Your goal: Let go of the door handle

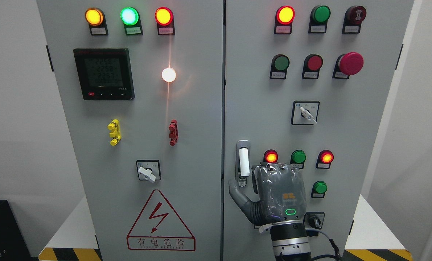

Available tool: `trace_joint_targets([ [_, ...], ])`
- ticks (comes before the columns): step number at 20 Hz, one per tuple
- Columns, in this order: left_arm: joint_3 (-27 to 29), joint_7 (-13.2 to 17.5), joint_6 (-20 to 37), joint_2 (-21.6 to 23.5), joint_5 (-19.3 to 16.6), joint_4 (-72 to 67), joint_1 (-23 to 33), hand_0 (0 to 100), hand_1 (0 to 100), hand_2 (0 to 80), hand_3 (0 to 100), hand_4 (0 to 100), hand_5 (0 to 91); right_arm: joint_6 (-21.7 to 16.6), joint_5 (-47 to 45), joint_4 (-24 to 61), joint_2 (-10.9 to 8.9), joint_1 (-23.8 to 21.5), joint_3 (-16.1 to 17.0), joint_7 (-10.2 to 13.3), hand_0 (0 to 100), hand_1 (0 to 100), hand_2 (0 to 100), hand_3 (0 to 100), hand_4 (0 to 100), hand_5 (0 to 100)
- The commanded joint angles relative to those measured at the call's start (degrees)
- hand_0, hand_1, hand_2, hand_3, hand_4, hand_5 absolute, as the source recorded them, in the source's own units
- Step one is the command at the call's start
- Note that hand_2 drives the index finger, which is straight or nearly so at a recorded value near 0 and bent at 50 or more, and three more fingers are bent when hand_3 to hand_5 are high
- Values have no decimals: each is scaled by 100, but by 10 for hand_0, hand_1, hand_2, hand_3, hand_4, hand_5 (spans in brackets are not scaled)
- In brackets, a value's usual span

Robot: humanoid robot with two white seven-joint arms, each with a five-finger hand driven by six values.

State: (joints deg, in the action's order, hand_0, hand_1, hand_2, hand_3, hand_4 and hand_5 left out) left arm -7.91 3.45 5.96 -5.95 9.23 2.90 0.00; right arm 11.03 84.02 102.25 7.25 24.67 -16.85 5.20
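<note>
**Right hand at the foot of the door handle, thumb spread wide**

Nearest the camera, the right hand (274,194) rises from the bottom edge, right of the middle, its back to the lens. The thumb (237,195) sticks out to the left, just under the door handle (243,162); the other fingers bend away toward the panel at the knuckles, so their tips are hidden. It appears to hold nothing, though whether a fingertip touches the handle's lower end cannot be told. The left hand is out of view.

The risk, as a judgement: if the hand withdraws sideways or upward, the thumb or a hidden finger could snag the handle and swing it, or brush the red indicator lamp (271,156) and green lamp (297,157) just above the knuckles.

The handle sits low on the right cabinet door (364,127), near its left edge by the seam. Its long axis runs vertically, the white grip pointing straight up, its lower end tilted out from the door.
</note>
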Motion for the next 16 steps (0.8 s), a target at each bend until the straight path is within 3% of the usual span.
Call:
trace_joint_targets([
  [1, 0, -3, 1, 6, 0, 0, 53, 120, 556, 0, 0, 0, 0, 5, 0, -161, 13, 73, 16, -2, 312, 361, 983, 1000, 1000, 1000],
  [16, 0, -3, 1, -2, 0, 0, 53, 120, 556, 0, 0, 0, 0, 14, 0, -241, 13, 214, 103, 7, 330, 369, 982, 1000, 1000, 1000],
])
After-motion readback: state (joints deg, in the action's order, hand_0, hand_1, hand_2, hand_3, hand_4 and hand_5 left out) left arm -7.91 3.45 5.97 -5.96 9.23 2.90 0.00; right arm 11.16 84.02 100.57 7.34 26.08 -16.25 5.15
